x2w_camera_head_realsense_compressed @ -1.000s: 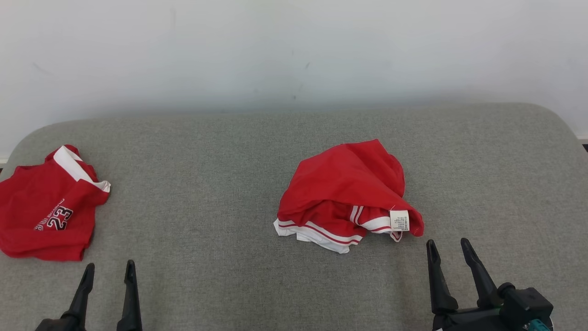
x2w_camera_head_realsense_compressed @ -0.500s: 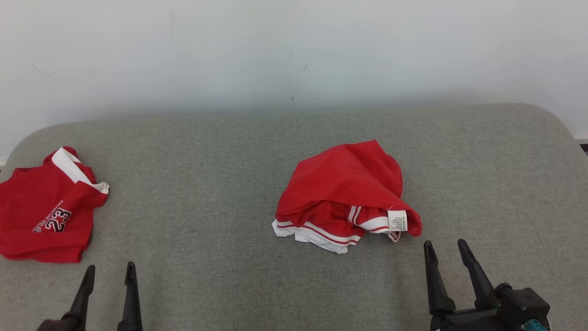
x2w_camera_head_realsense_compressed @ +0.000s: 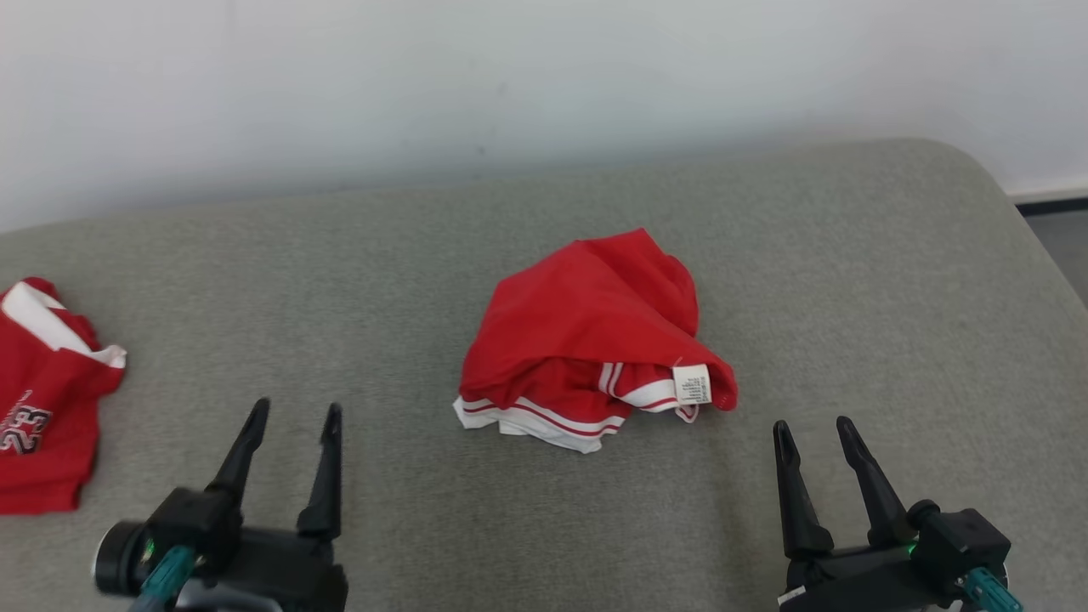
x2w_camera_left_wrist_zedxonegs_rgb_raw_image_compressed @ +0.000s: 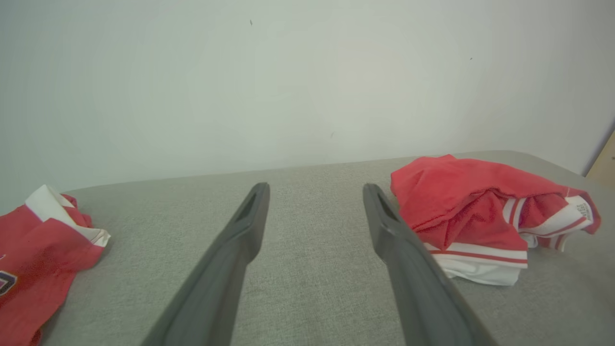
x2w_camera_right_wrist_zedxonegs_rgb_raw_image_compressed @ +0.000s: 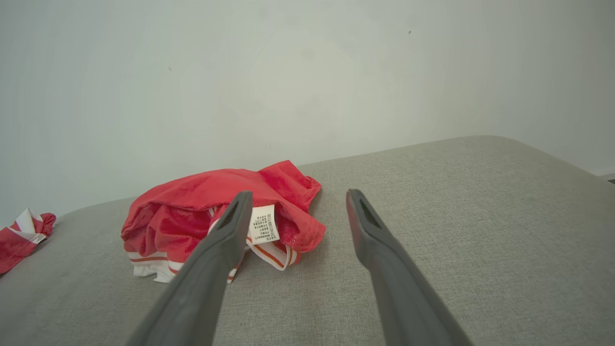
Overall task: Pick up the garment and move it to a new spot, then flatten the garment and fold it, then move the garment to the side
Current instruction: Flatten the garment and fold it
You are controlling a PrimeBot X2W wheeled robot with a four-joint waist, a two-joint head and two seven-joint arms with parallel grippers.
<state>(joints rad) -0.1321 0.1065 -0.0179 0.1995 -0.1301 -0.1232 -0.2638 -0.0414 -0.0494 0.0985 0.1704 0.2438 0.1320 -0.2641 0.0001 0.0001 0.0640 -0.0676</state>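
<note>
The garment point(x2w_camera_head_realsense_compressed: 586, 331) lies crumpled on the grey cushion point(x2w_camera_head_realsense_compressed: 382, 280), near the middle of the head view and touched by neither arm. It is red, bunched into a loose mound, with a white hem carrying red stripes spilling out at its 6 o'clock side. A white label point(x2w_camera_head_realsense_compressed: 692, 384) sticks out at about 4 o'clock on the heap.

The left jaws stand open and empty, their two dark fingers point(x2w_camera_head_realsense_compressed: 242, 450) parted and pointing toward 12 o'clock, low in the head view at roughly 7 o'clock. From them the garment sits at about 2 o'clock, well apart. In the left wrist view the fingers point(x2w_camera_left_wrist_zedxonegs_rgb_raw_image_compressed: 240, 240) spread over bare cushion, with the garment point(x2w_camera_left_wrist_zedxonegs_rgb_raw_image_compressed: 461, 206) off at 2 o'clock, just past the right-hand fingertip.

The right jaws are open too and hold nothing – their fingers point(x2w_camera_head_realsense_compressed: 790, 484) rise at about 5 o'clock in the head view, near the garment, which lies at 10 o'clock from them. In the right wrist view one finger point(x2w_camera_right_wrist_zedxonegs_rgb_raw_image_compressed: 226, 240) crosses in front of the garment point(x2w_camera_right_wrist_zedxonegs_rgb_raw_image_compressed: 192, 202), beside the label point(x2w_camera_right_wrist_zedxonegs_rgb_raw_image_compressed: 263, 224); whether it touches the cloth I cannot tell from that view.

A second red piece – a jersey point(x2w_camera_head_realsense_compressed: 38, 425) with a white collar and dark print – lies at the 9 o'clock edge, well apart from the garment. A pale wall point(x2w_camera_head_realsense_compressed: 510, 76) rises behind the cushion at 12 o'clock.
</note>
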